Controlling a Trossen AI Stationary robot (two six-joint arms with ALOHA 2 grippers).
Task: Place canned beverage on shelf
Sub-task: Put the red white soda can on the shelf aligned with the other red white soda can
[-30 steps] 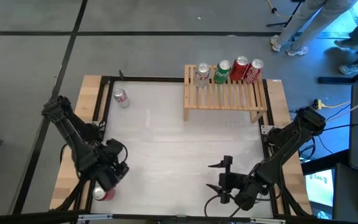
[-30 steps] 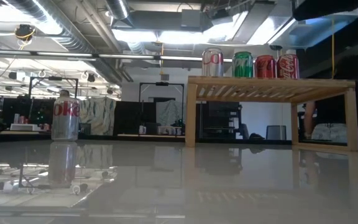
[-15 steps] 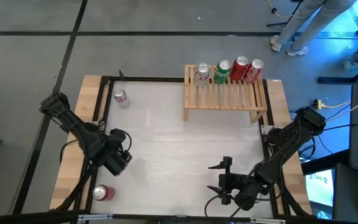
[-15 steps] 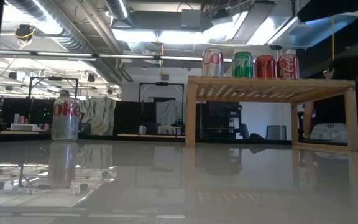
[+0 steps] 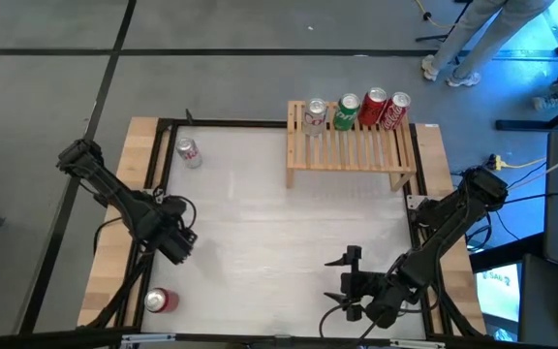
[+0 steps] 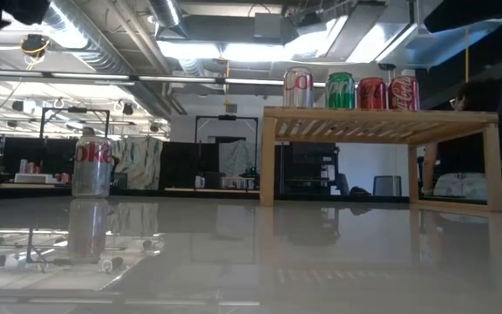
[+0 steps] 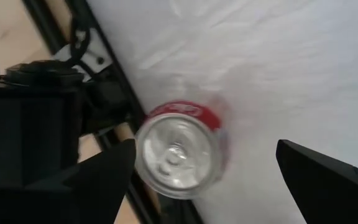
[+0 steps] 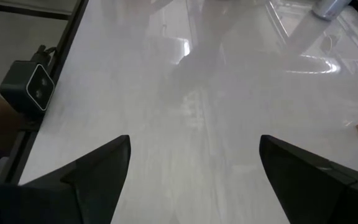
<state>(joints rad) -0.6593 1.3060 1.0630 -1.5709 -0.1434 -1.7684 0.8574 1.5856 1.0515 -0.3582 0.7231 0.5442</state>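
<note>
A red can (image 5: 157,301) stands upright on its base near the table's near left corner; the left wrist view shows its silver top (image 7: 178,155). My left gripper (image 5: 175,241) is open and empty, above the table and a little to the far side of this can, with its fingers apart (image 7: 205,149). A silver can (image 5: 189,152) stands upright at the far left and also shows in the low view (image 6: 91,163). The light-wood slatted shelf (image 5: 353,148) stands at the far right, with several cans (image 5: 356,111) in a row along its far edge. My right gripper (image 5: 349,276) is open and empty near the near edge.
The table has a black frame (image 5: 221,124) and wooden side boards (image 5: 109,262). A small grey camera block (image 8: 35,86) sits at the table's edge in the right wrist view. People stand beyond the far right corner (image 5: 463,44). Bare white table lies between the arms and the shelf.
My left gripper has moved from over the red can toward the table's far edge and come down a little. The red can, half covered before, now shows whole and stands in the same place.
</note>
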